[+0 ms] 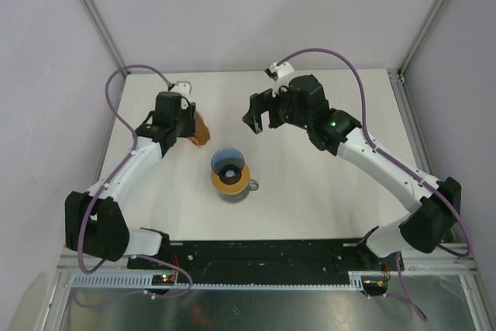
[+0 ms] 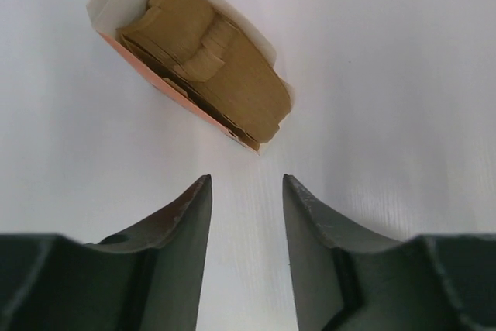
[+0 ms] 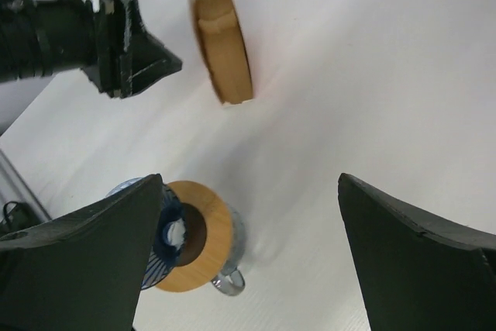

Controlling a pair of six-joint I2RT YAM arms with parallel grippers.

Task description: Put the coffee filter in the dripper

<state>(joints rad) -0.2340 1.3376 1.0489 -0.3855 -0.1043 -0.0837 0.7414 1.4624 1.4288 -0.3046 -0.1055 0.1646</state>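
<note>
Bimanual workspace at the filter-pickup stage. The left gripper [image 2: 246,184] hovers low over the white table [image 1: 310,191] with its jaws parted and empty, their tips just short of the near end of the opened orange packet [image 2: 108,1]. The topmost coffee filter [image 2: 182,32] lies in the stack of tan papers inside that packet; no single filter is seen apart from the stack. The dripper [image 1: 230,162], a blue ribbed cone with a dark centre hole, sits upright in a wooden ring [image 3: 203,247] on top of a glass carafe [image 1: 235,194] near the table's centre, just beside the packet and empty of paper. The right gripper [image 3: 249,184] hangs above the dripper's far side, its jaws spread wide and holding nothing. The step in hand appears to be separating one filter from the stack. To do it well, the left jaws should likely approach along the packet's long axis, pinch only the raised edge of the top paper, and lift slowly so that neighbouring sheets do not cling or drag the light packet. The right arm could steady the packet or carafe; the thin paper should crease easily if squeezed mid-body.
</note>
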